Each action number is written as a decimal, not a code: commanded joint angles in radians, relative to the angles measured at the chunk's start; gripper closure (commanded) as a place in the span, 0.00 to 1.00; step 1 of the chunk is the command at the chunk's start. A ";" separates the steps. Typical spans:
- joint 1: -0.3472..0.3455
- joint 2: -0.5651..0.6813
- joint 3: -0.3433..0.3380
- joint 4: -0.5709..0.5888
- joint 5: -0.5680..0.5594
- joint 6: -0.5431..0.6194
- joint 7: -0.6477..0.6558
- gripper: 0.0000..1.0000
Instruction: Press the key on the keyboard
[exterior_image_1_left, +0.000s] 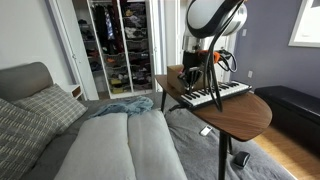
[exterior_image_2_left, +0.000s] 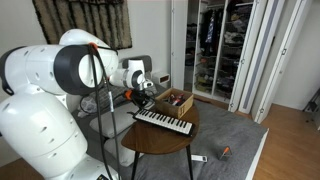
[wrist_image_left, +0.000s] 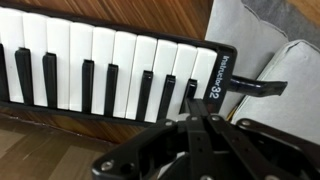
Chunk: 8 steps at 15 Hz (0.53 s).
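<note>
The keyboard (wrist_image_left: 110, 65) is a slim dark-bodied piano keyboard with white and black keys. It lies on a rounded-triangular wooden table in both exterior views (exterior_image_1_left: 215, 96) (exterior_image_2_left: 163, 121). In the wrist view it fills the upper frame, its end marked "32" at the right. My gripper (wrist_image_left: 192, 100) is shut, fingers pressed together, with the tips over the keys near that end. Whether the tips touch a key I cannot tell. In an exterior view the gripper (exterior_image_1_left: 190, 76) is at the keyboard's far end, and in an exterior view (exterior_image_2_left: 147, 100) it hangs just above the keys.
A brown cardboard box (exterior_image_2_left: 175, 101) stands on the table (exterior_image_1_left: 240, 115) behind the keyboard. A grey bed (exterior_image_1_left: 90, 140) lies beside the table. An open closet (exterior_image_1_left: 120, 45) is at the back. Small items lie on the floor (exterior_image_2_left: 225, 151).
</note>
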 joint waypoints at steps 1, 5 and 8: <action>0.004 -0.040 0.009 -0.001 -0.023 -0.035 0.033 1.00; 0.006 -0.064 0.009 -0.002 -0.016 -0.052 0.027 1.00; 0.010 -0.084 0.009 0.000 -0.007 -0.073 0.020 0.73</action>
